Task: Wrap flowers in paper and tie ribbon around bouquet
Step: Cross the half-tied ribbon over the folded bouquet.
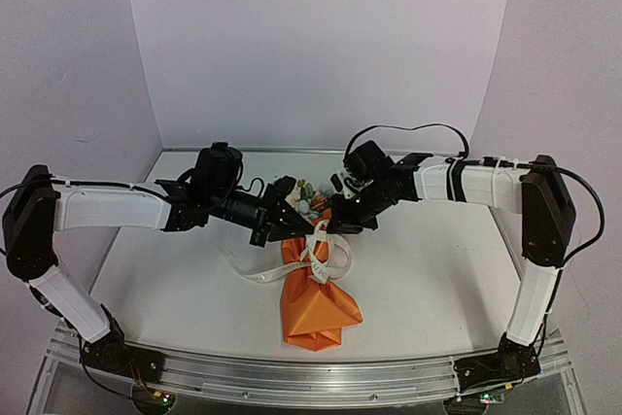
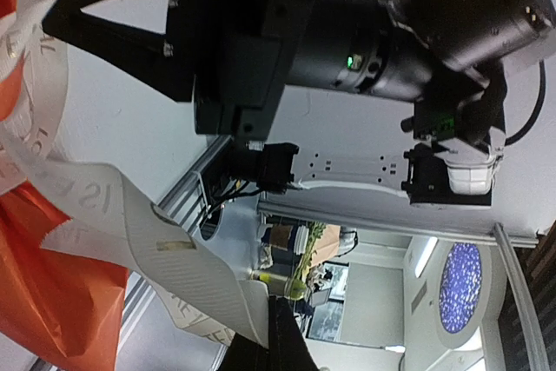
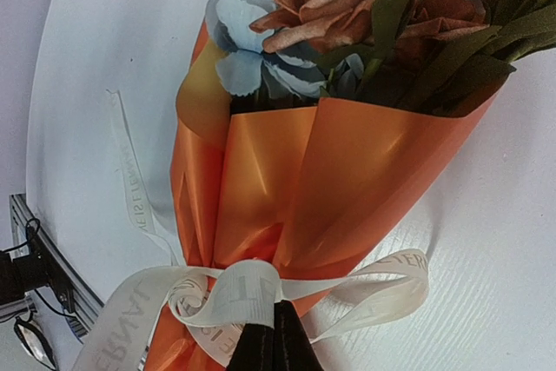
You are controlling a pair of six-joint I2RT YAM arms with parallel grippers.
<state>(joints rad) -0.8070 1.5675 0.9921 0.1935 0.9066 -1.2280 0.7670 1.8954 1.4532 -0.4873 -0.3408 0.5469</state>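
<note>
You're mid-knot: left gripper and right gripper each clamp tight on the ribbon round the bouquet; next, pull apart

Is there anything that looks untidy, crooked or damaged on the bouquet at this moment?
The ribbon sits around the bouquet in slack, uneven loops, not a tight knot, and one tail lies loose on the table. The paper is crumpled at its stem end. Nothing looks torn or spilled.
</note>
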